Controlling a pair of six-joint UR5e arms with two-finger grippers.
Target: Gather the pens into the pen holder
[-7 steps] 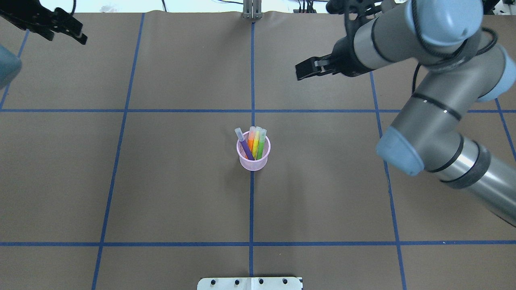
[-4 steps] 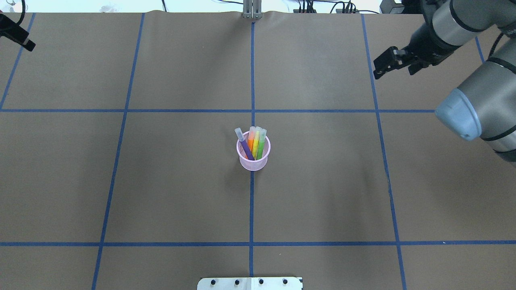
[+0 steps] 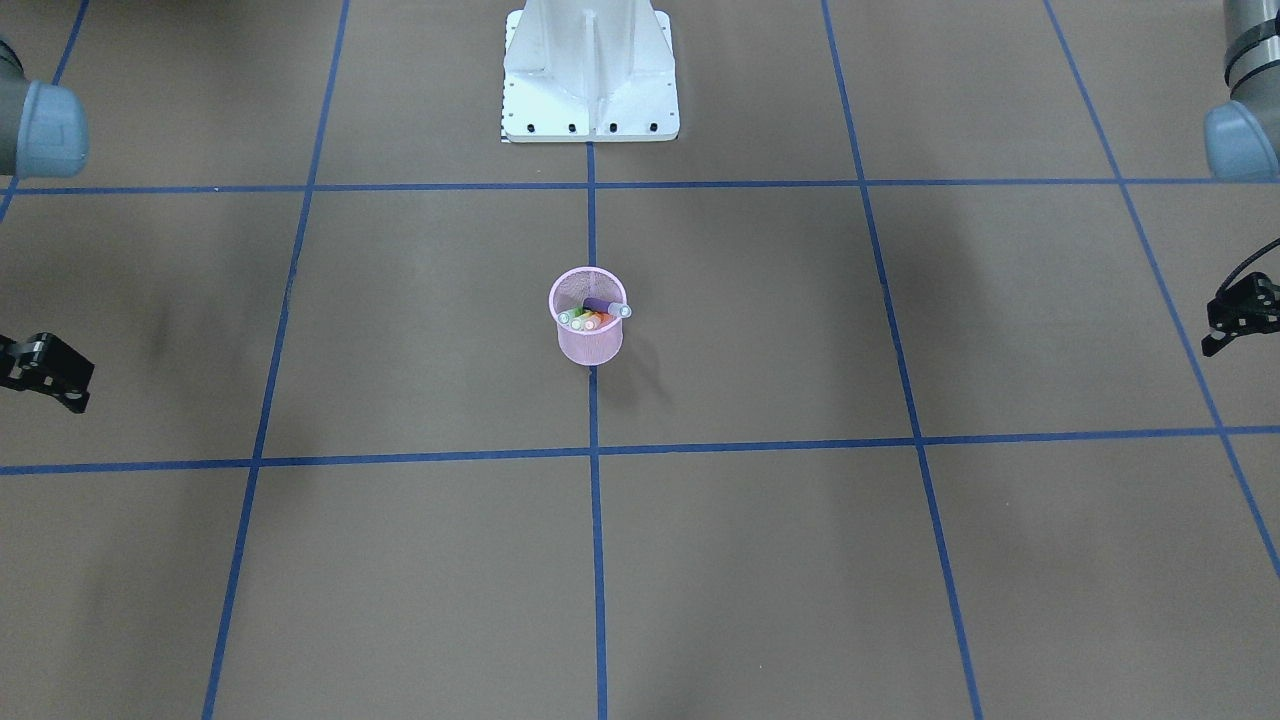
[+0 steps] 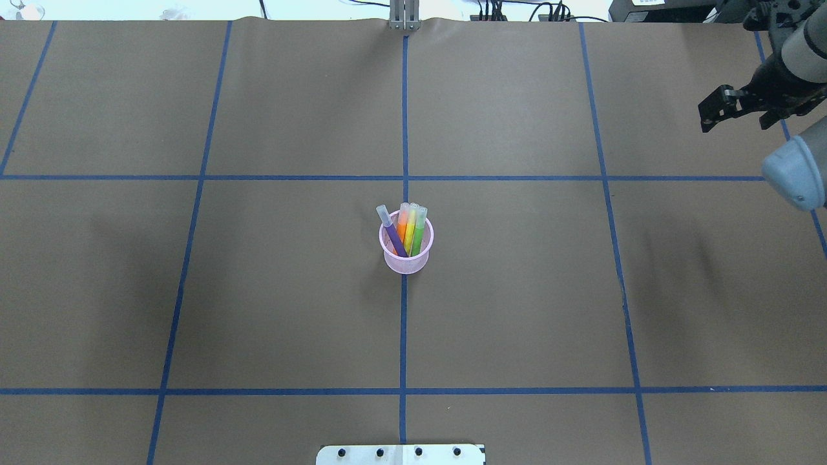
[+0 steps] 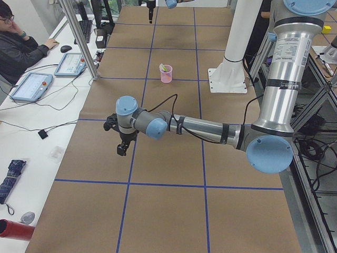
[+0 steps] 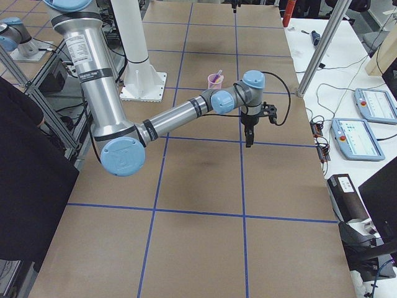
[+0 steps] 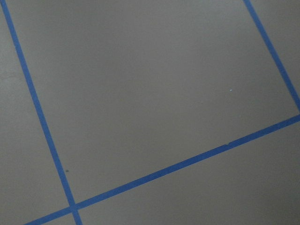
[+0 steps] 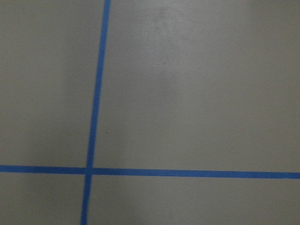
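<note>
Short, thick coloured marker pens (image 4: 394, 239) stand in the small round pink wire-mesh pen holder (image 4: 406, 266). We cannot tell whether the left gripper (image 3: 1215, 335) is clenched; the right gripper (image 4: 705, 116) is not. Both are well apart from the holder.

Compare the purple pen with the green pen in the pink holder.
Colour: the purple pen is dark, the green pen bright. Pose: the purple pen slants across the pen holder, its cap toward the robot's left; the green pen stands steeper on the holder's other side. Both sit inside the pen holder with pale caps poking above its rim.
</note>
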